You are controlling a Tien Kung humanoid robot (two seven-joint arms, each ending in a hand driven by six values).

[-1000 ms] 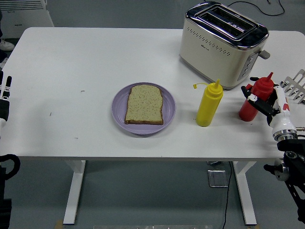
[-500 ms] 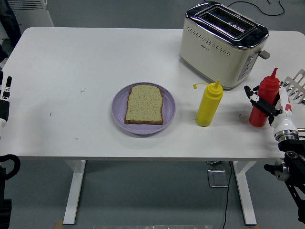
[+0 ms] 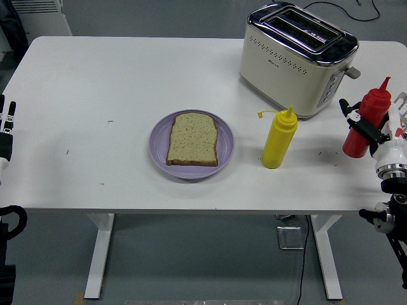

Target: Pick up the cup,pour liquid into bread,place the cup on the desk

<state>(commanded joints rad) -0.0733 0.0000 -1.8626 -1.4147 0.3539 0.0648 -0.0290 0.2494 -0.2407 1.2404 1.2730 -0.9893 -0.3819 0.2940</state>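
My right hand (image 3: 372, 130) comes in from the right edge of the view, its black fingers (image 3: 356, 122) wrapped around the body of a red squeeze bottle (image 3: 367, 124). The bottle is tilted, its pointed nozzle leaning up and away from me toward the right. I cannot tell whether its base touches the white table (image 3: 127, 82) or is lifted just clear of it.

Just beyond my right hand, partly hidden behind it at the edge of the view, is a bit of a white slotted thing (image 3: 400, 100) that I cannot make out.

To the left of my right hand, near but not touching, a yellow squeeze bottle (image 3: 279, 139) stands upright on the table, its small cap hanging open off to one side of the nozzle. Beyond that bottle, farther from me, sits a cream and chrome toaster (image 3: 296, 58) with two slots on top.

Farther left of the yellow bottle, well apart from my right hand, a round purple plate (image 3: 159, 143) lies on the table with one slice of brown bread (image 3: 193, 139) lying flat on it.

My left hand (image 3: 6, 124) rests at the far left edge of the view, over the table's edge, holding nothing. Only a few straight fingertips show, and they point away from me.
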